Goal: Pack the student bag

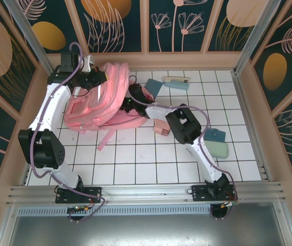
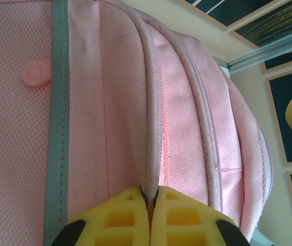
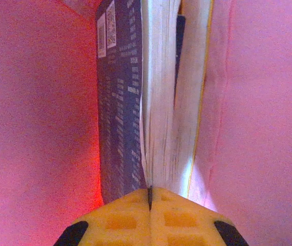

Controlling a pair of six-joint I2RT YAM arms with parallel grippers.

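The student bag [image 1: 97, 100] is a large pink backpack lying at the back left of the white grid table. My left gripper [image 2: 149, 197] is shut on a raised piped seam of the student bag [image 2: 110, 102], next to its grey stripe; from above it sits at the bag's top end [image 1: 99, 78]. My right arm reaches into the bag's open side. Inside, my right gripper [image 3: 149, 193] is shut, its tips against the edge of a book [image 3: 120, 102] with a dark blue cover and white pages. Pink lining surrounds it. Whether a page is pinched is unclear.
On the table right of the bag lie a teal notebook [image 1: 153, 86], a pale case [image 1: 176, 82], a small pink box [image 1: 161, 127], a teal item [image 1: 215, 135] and a light green one [image 1: 219, 150]. A pink strap [image 1: 105, 138] trails toward the front. Walls enclose the table.
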